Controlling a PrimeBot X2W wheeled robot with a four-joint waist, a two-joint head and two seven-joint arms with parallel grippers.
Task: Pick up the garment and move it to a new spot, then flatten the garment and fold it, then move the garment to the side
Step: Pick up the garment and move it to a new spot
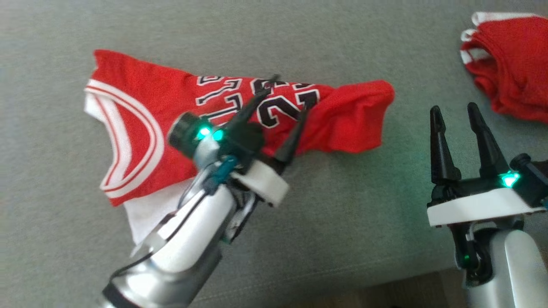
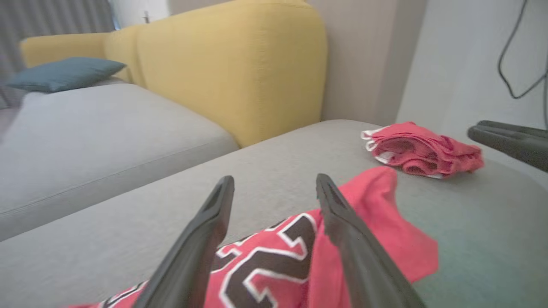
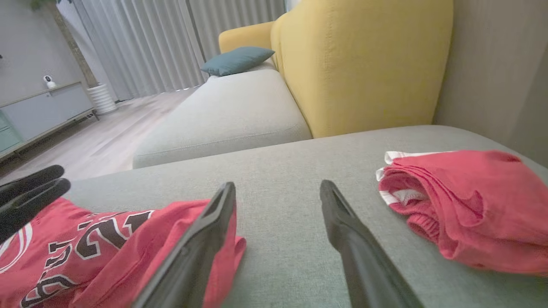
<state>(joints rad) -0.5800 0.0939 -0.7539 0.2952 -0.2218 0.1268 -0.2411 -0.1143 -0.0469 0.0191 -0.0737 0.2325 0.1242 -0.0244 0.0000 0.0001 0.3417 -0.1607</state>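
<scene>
Left gripper [image 1: 289,96] wide open, empty, nearest arm: garment [image 1: 141,98] directly beneath its tips, long axis crosswise.

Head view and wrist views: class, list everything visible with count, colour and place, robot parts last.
sofa seat: one, grey, under both garments
jersey: one, red with white trim, crumpled on the seat
bundled garment: one, red and white, on the seat, right of the jersey
backrest: one, yellow, behind the seat
cushion: one, teal, on the farther seat
curtains: one set, grey, background
left gripper: one, dark fingers apart, over the jersey
right gripper: one, dark fingers apart, right of the jersey
</scene>
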